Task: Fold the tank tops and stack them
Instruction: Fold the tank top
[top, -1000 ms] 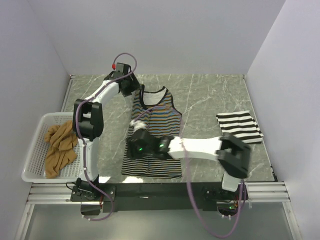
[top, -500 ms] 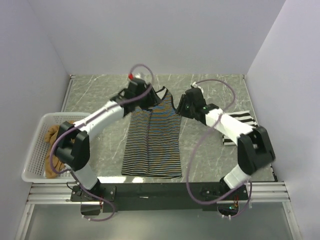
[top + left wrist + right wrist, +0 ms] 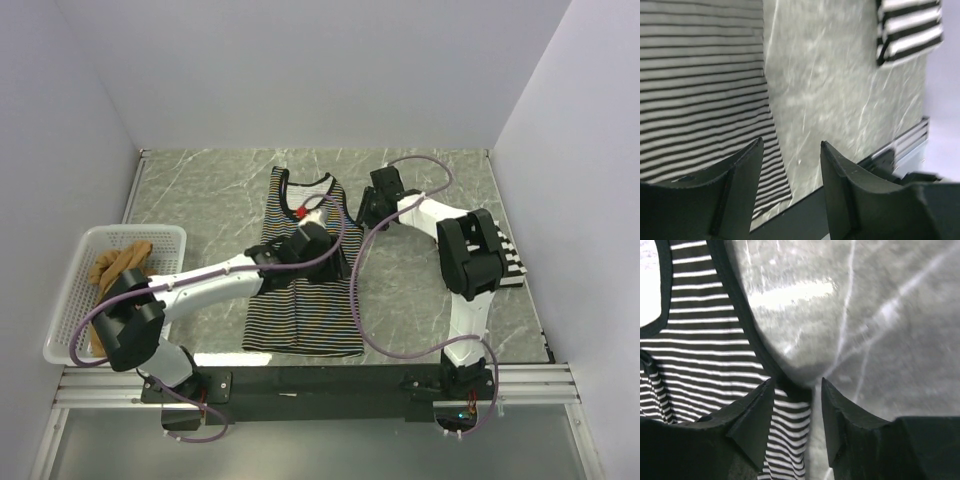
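Thin-striped top (image 3: 300,310) lies spread flat at the centre of the table (image 3: 415,300) in the overhead view, with its black-trimmed neck toward the top of the frame and its hem toward the bottom. The wide-striped top (image 3: 512,268) sits folded at the right, mostly hidden behind the right arm. The tan top (image 3: 118,265) lies bunched in the basket (image 3: 62,330) at the left edge, well apart from the other 2.

The left arm stretches from the lower left across the thin-striped top, and the left hand (image 3: 322,245) is over its upper half, near its right edge. In the left wrist view the left hand (image 3: 790,145) has its 2 fingers (image 3: 747,170) wide apart with nothing between them. The gap frames the garment's right edge and the bare table beside it. The thin-striped top (image 3: 700,75) fills the left of that frame, and the wide-striped top (image 3: 910,30) shows in the upper right corner.

The right arm bends toward the upper middle of the overhead frame, with the right hand (image 3: 362,212) at the right armhole of the thin-striped top. In the right wrist view the right hand (image 3: 795,385) is partly open, with its fingers (image 3: 757,415) on either side of the black-trimmed armhole edge. The trim lies flat in the gap, and neither finger is seen pressing on it. The thin-striped top (image 3: 705,360) fills the left of that frame.
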Robot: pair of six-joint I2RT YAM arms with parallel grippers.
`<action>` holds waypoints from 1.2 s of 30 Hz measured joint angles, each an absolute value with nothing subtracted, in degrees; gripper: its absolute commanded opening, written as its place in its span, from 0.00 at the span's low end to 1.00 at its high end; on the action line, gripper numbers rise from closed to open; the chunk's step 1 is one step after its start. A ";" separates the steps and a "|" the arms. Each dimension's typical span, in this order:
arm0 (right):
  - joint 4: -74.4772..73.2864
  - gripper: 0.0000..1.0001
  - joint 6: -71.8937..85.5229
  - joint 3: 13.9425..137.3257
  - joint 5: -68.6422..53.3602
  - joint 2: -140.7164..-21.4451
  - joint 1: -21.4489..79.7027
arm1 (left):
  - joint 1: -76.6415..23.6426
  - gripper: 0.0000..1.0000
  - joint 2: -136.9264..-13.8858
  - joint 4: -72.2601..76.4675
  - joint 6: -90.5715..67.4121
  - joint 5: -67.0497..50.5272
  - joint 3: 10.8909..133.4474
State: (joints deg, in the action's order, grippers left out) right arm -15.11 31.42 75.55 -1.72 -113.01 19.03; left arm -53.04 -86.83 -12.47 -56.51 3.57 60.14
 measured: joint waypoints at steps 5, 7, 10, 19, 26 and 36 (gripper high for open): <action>-15.18 0.37 31.48 76.88 -2.04 -115.22 19.03 | -58.04 0.53 -86.83 -12.21 -58.24 5.43 56.69; -14.55 0.32 31.55 76.34 -2.02 -115.20 19.03 | -59.57 0.54 -86.83 -12.60 -58.57 6.42 56.10; -12.99 0.11 31.68 75.29 -2.02 -114.98 19.03 | -62.39 0.53 -86.85 -13.17 -59.22 8.10 56.10; -9.02 0.00 33.32 66.08 -1.74 -109.21 18.50 | -71.79 0.51 -93.23 -16.27 -59.92 11.99 56.49; -9.32 0.00 34.06 60.38 -2.04 -102.87 16.01 | -76.95 0.46 -97.36 -20.51 -60.82 15.09 59.48; -9.26 0.00 34.04 60.40 -2.52 -101.97 15.05 | -82.50 0.43 -102.80 -28.91 -62.85 20.95 66.67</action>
State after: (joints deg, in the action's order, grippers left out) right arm -9.26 34.04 60.40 -2.52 -101.97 15.05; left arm -82.50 -102.80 -28.91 -62.85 20.95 66.67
